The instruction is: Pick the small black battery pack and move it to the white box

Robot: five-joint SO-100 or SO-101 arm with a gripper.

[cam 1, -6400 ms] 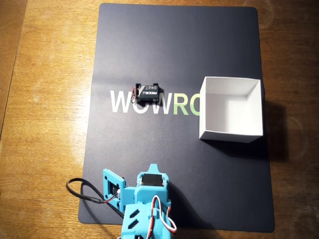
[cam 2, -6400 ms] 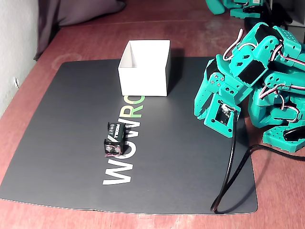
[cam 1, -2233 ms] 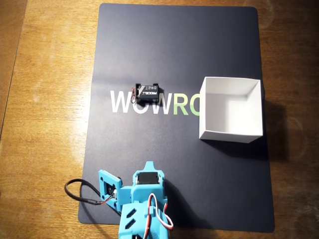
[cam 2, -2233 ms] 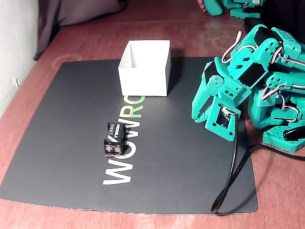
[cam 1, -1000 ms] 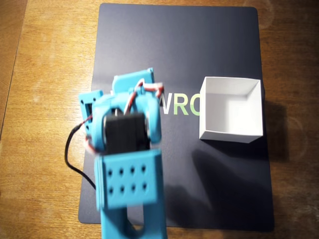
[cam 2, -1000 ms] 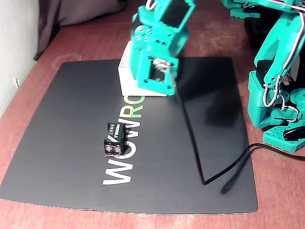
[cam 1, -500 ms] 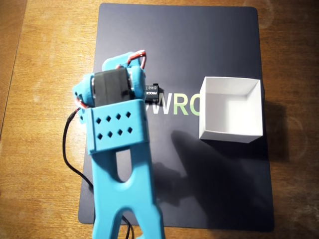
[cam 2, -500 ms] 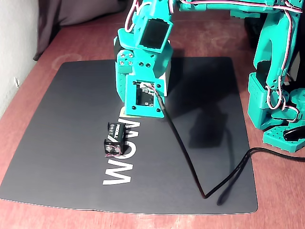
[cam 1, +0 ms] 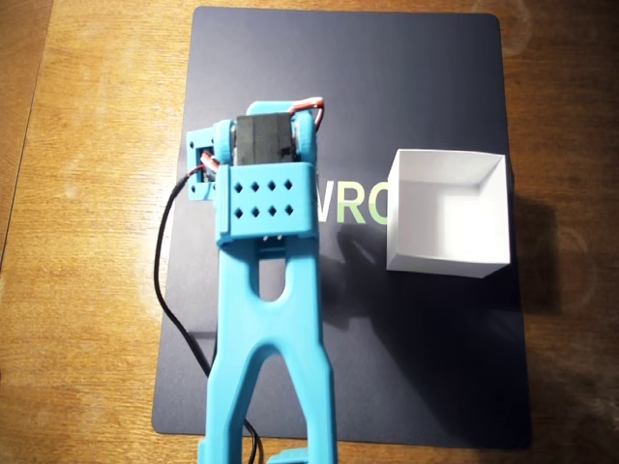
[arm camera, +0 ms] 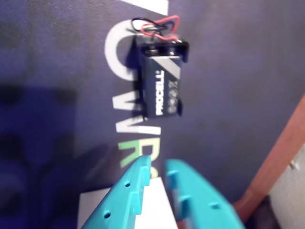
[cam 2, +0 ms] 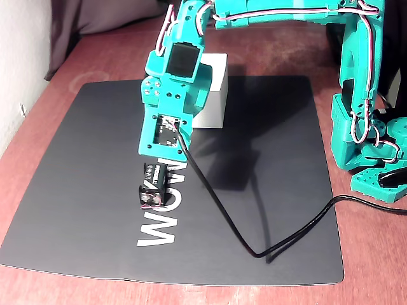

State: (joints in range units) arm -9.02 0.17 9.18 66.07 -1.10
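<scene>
The small black battery pack (arm camera: 162, 81) lies flat on the dark mat (arm camera: 238, 71), with red and black wires at its far end. In the fixed view the pack (cam 2: 152, 185) rests on the mat's white lettering. My teal gripper (arm camera: 158, 167) hangs above the mat just short of the pack, not touching it, with its jaws nearly together and nothing between them. The white box (cam 1: 450, 208) stands open on the mat's right side in the overhead view, and behind the arm in the fixed view (cam 2: 213, 95). In the overhead view the arm (cam 1: 266, 193) hides the pack.
The mat (cam 1: 406, 77) lies on a wooden table (cam 1: 87, 193). A black cable (cam 2: 254, 244) trails from the wrist across the mat to the right. The arm's base (cam 2: 372, 146) stands at the right in the fixed view.
</scene>
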